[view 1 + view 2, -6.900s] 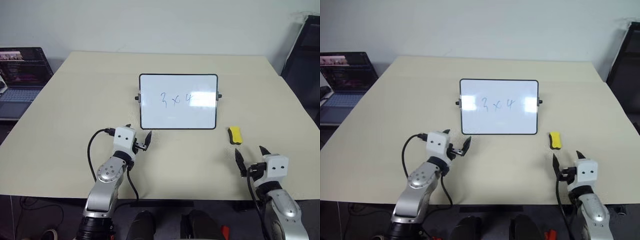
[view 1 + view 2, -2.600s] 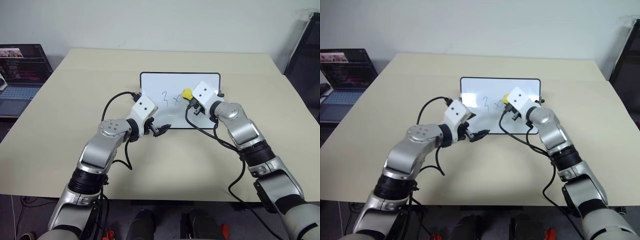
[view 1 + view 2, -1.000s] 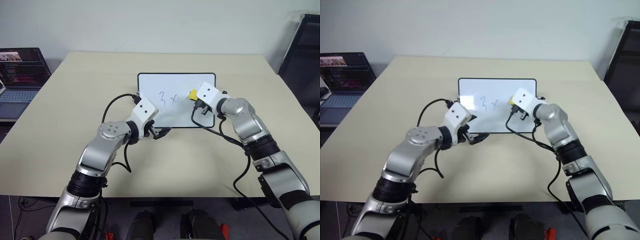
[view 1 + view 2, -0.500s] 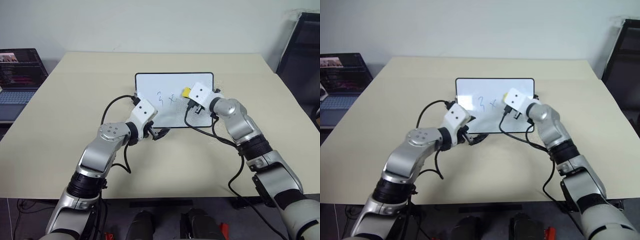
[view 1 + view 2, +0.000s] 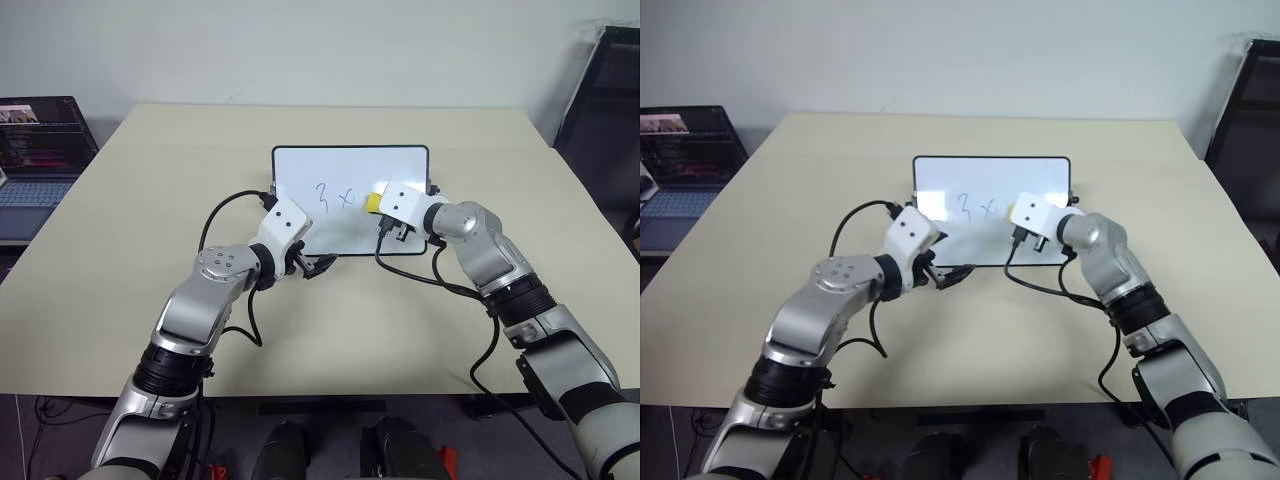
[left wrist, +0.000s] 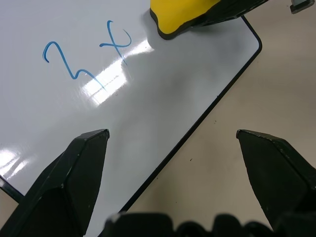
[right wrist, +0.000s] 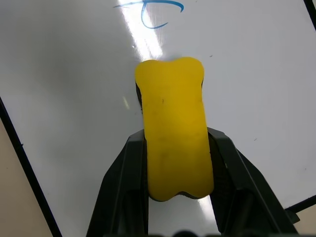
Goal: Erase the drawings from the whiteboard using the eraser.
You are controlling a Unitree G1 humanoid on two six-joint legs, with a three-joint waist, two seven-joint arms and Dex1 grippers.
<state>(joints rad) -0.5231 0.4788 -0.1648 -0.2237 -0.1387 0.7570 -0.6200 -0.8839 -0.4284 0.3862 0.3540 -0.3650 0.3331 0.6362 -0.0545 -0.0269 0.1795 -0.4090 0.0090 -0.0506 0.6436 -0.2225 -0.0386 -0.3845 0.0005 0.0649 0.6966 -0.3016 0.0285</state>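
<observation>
Beige tabletop (image 5: 150, 200) against a pale wall holds a small white rectangular whiteboard with a thin black frame (image 5: 300, 170) near its centre. Blue handwritten drawings (image 5: 334, 195), a "3" and an "x", remain on it. Just right of them, the right gripper (image 7: 173, 197) has its black fingers clamped on the yellow oblong eraser (image 7: 174, 128), pressed to the board. The left gripper (image 6: 177, 197), jaws spread wide apart, hovers over the board's near left edge. An open dark laptop (image 5: 40, 140) sits far left beside the table.

- Silver-grey metal arm segments with black joint bands.
- White boxy wrist housings, each with two small dark dots.
- Black cables looping from wrists.
- Black, tapered gripper fingers (image 6: 74, 177).
</observation>
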